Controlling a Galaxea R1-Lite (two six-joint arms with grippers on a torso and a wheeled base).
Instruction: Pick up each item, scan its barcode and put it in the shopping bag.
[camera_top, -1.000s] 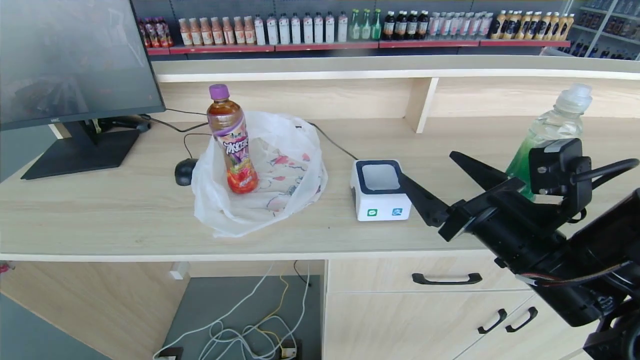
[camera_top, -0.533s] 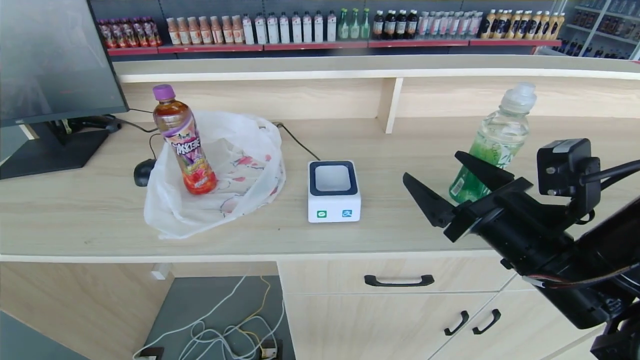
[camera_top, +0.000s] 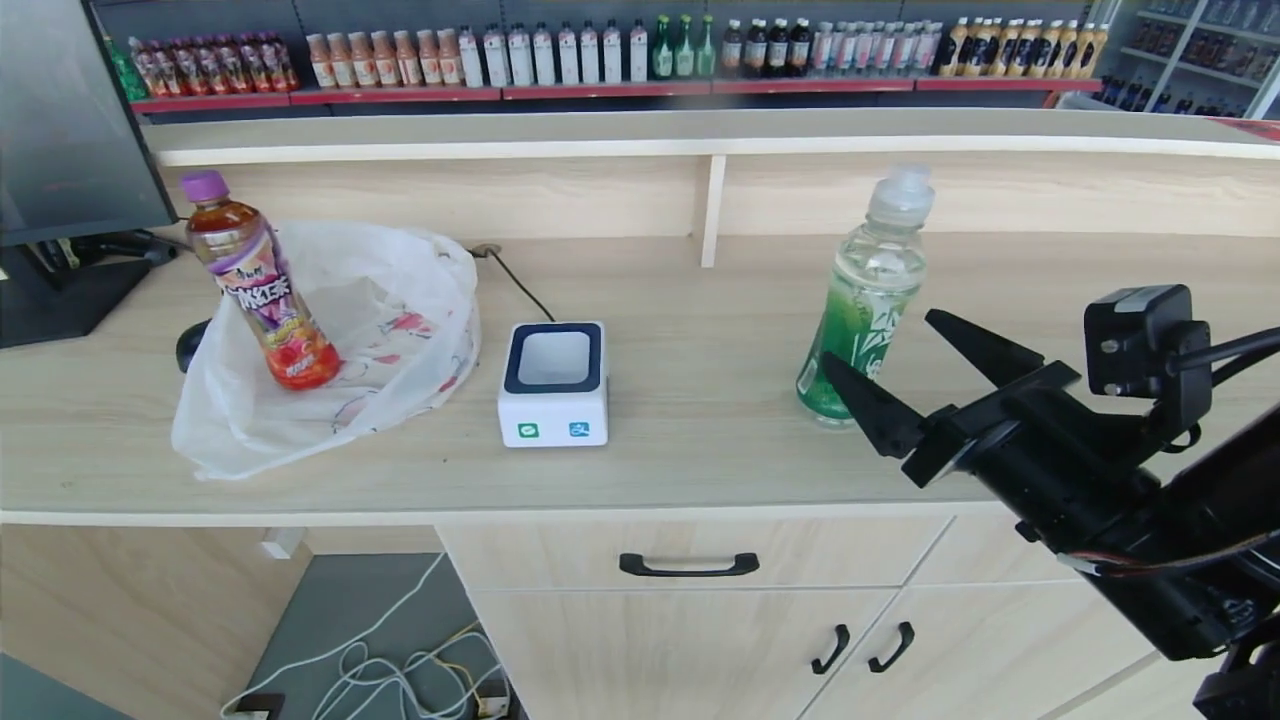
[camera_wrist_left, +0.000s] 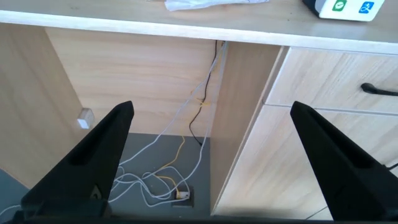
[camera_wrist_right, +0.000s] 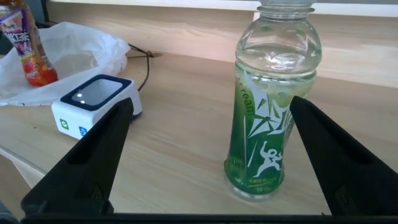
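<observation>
Shop checkout counter (camera_top: 700, 470), barcode scanner (camera_top: 553, 383), drink shelves (camera_top: 600, 90)

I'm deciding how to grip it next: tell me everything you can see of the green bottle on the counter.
The green bottle is clear plastic, see-through at the shoulder and green lower down, with a label bearing white figures and a pale translucent cap. It stands upright on the wooden counter, to the right of the scanner. Only the counter touches it: the right gripper is open, its fingers still short of it.
</observation>
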